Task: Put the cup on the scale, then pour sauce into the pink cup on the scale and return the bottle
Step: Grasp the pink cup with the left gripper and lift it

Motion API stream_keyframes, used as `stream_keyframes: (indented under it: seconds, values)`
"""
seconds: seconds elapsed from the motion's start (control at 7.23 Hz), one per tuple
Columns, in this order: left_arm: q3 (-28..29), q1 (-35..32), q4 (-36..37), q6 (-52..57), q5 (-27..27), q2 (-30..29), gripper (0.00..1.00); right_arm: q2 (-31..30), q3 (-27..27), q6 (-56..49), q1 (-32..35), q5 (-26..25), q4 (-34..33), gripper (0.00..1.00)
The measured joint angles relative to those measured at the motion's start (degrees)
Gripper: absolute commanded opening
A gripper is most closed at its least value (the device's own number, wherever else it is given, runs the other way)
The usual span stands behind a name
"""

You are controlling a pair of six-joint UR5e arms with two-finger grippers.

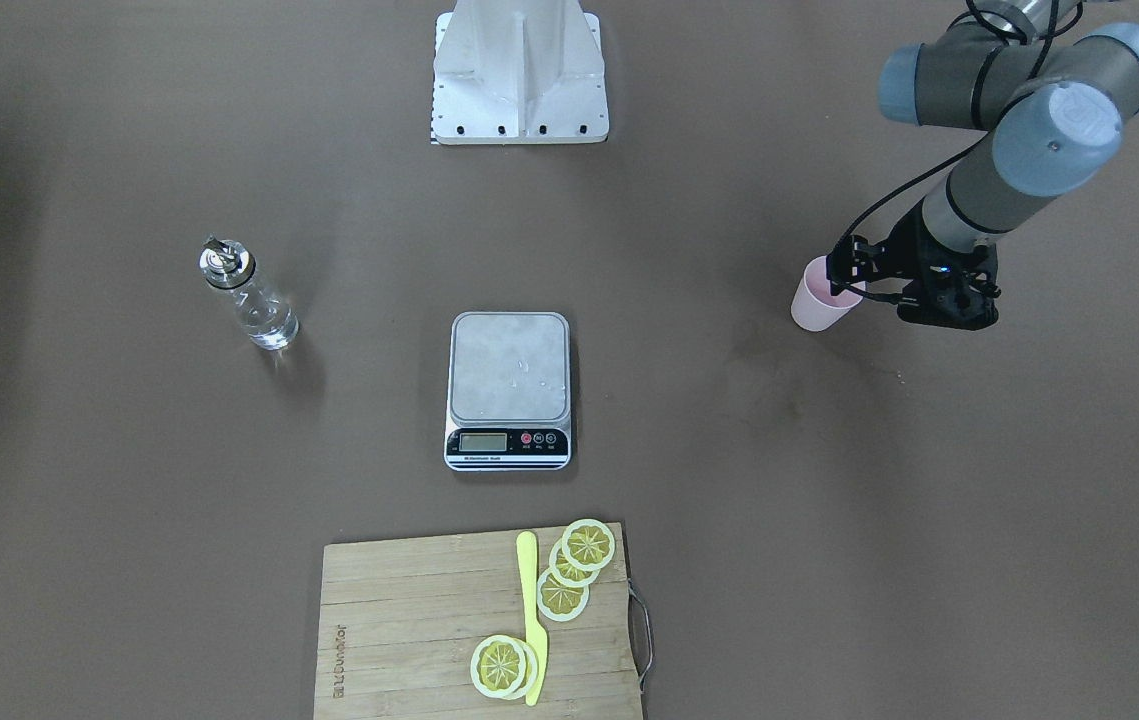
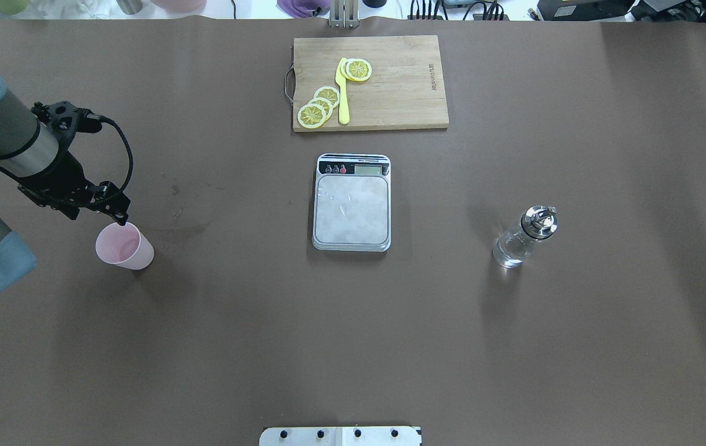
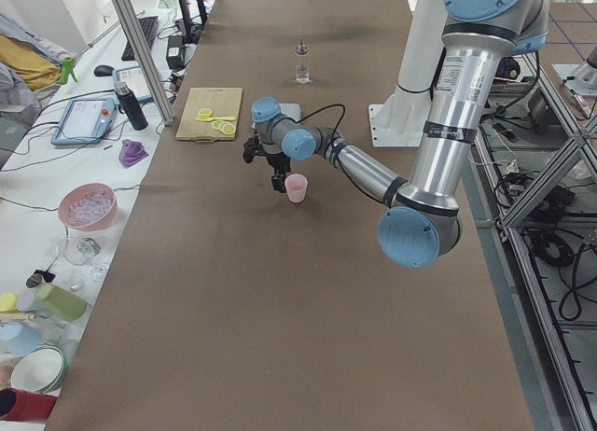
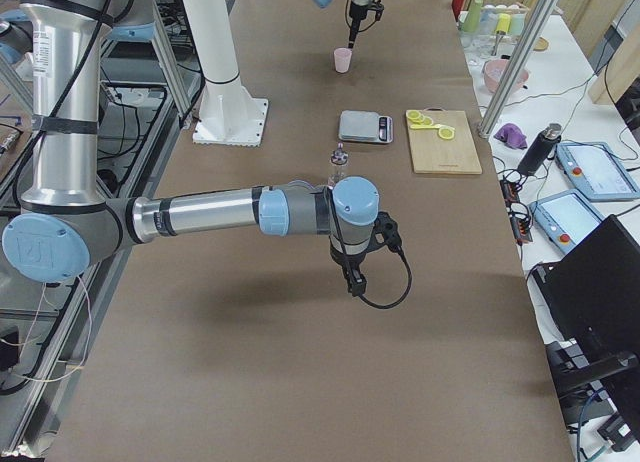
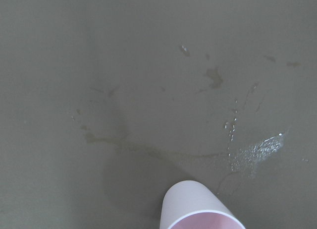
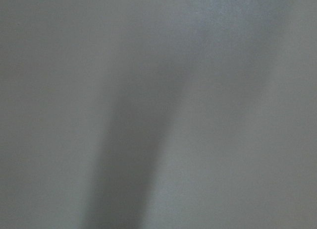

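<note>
The bench [image 2: 353,347] has a matte brown surface, with dried stains and some small wet drops [image 5: 257,148] close to the cup. On the operators' side, a white side table [image 3: 28,244] carries bowls, bottles and a tablet.

In the middle of the bench lies the small digital kitchen scale [image 2: 351,201] with its silver platform. Beyond it is a wooden cutting board [image 2: 402,93] with yellow lemon slices [image 2: 318,106] and a yellow knife [image 2: 343,93]. The clear glass bottle [image 2: 523,238] with a metal spout stands upright, well apart from the scale on the robot's right.

The pale pink plastic cup [image 2: 123,246] stands upright on the bench, well apart from the scale on the robot's left. The left gripper [image 2: 120,218] points down at the cup's rim, and its black fingers overlap the rim. I cannot tell how wide it is or whether it pinches the wall. The right gripper [image 4: 354,284] hangs over bare bench, well away from the bottle. It shows only in the right side view, so I cannot tell its opening.
</note>
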Motion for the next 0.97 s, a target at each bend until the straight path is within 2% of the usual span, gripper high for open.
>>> stream_keyframes:
  seconds: [0.28,0.42,0.55,0.83,0.97]
  values:
    - [1.71,0.46,-0.26,-0.07,-0.06,0.05,0.81,0.0,-0.02,0.01,-0.23,0.11,0.0,1.0]
    - [2.24,0.64,-0.35,-0.08,-0.06,0.06,0.68,-0.01,-0.02,0.01,-0.38,0.24,0.0,1.0]
    - [2.45,0.98,-0.39,-0.08,-0.07,0.05,0.4,-0.01,-0.04,0.01,-0.55,0.41,-0.02,1.0]
    - [2.54,2.17,-0.41,0.02,-0.07,0.01,0.0,-0.01,-0.05,0.01,-0.79,0.53,-0.03,1.0]
    - [2.56,2.66,-0.4,0.21,-0.07,0.02,0.0,-0.01,-0.03,0.01,-0.91,0.54,0.01,1.0]
